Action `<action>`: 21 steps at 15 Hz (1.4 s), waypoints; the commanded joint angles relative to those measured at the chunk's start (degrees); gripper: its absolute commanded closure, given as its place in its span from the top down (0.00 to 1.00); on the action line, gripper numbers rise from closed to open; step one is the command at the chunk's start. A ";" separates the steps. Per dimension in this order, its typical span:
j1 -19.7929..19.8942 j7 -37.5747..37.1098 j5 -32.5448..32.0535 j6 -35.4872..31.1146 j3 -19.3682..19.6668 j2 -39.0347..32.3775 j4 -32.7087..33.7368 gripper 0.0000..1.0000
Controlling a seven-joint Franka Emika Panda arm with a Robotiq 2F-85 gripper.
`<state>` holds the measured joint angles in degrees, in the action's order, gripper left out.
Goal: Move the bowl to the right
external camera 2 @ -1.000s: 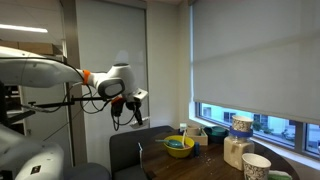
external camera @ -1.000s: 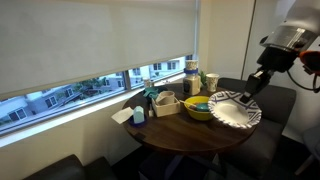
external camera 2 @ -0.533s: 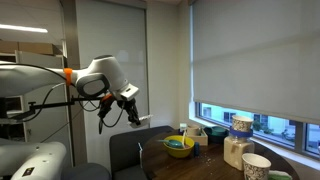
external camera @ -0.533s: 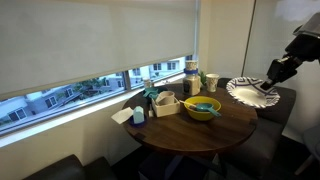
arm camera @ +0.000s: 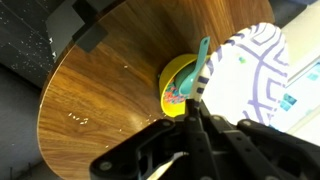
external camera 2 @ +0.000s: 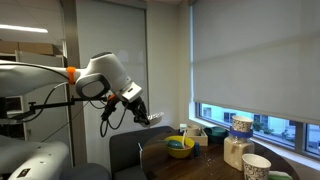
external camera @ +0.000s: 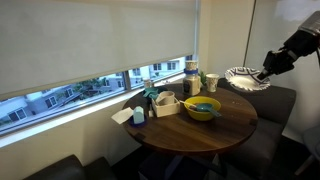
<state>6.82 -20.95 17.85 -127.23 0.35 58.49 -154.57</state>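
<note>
The white bowl with dark stripes [external camera: 245,77] hangs in the air past the far right edge of the round wooden table [external camera: 190,135], held by its rim. My gripper [external camera: 263,72] is shut on it. In an exterior view the bowl [external camera 2: 152,117] shows edge-on at the gripper [external camera 2: 138,108], above the dark seat. In the wrist view the bowl [arm camera: 250,80] fills the right side, clamped between the fingers [arm camera: 193,112], high over the table [arm camera: 100,100].
A yellow bowl with blue contents [external camera: 202,108] stands mid-table and also shows in the other views [external camera 2: 179,146] [arm camera: 180,85]. Small containers [external camera: 165,103] and cups [external camera: 190,72] stand by the window. A dark seat [external camera: 275,105] is below the held bowl. Paper cups [external camera 2: 255,165] stand near the camera.
The bowl was already held above the table beside the yellow bowl; the gripper has carried it up and to the right, off past the table edge.
</note>
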 commanded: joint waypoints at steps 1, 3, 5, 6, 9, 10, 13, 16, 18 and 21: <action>4.56 -2.68 1.52 -5.06 3.02 -6.06 3.04 0.01; 6.91 -4.76 1.92 -8.85 3.76 -9.37 3.64 0.01; 9.16 -7.04 1.87 -11.69 4.69 -12.96 3.99 0.01; 10.34 -8.43 1.69 -12.43 4.91 -14.62 4.03 0.01; 12.11 -11.11 2.90 -14.20 6.95 -20.63 4.39 0.01; 12.36 -11.70 3.51 -14.55 7.50 -22.18 4.51 0.01; 10.95 -11.75 7.76 -14.95 10.72 -28.22 7.03 0.01; 10.54 -11.69 9.95 -13.62 12.26 -34.32 11.88 0.01; 10.56 -12.17 10.08 -12.32 12.59 -38.16 15.21 0.01; 10.39 -12.25 8.73 -10.04 12.35 -43.53 20.20 0.01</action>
<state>18.32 -32.05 26.33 -140.08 12.35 21.13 -140.66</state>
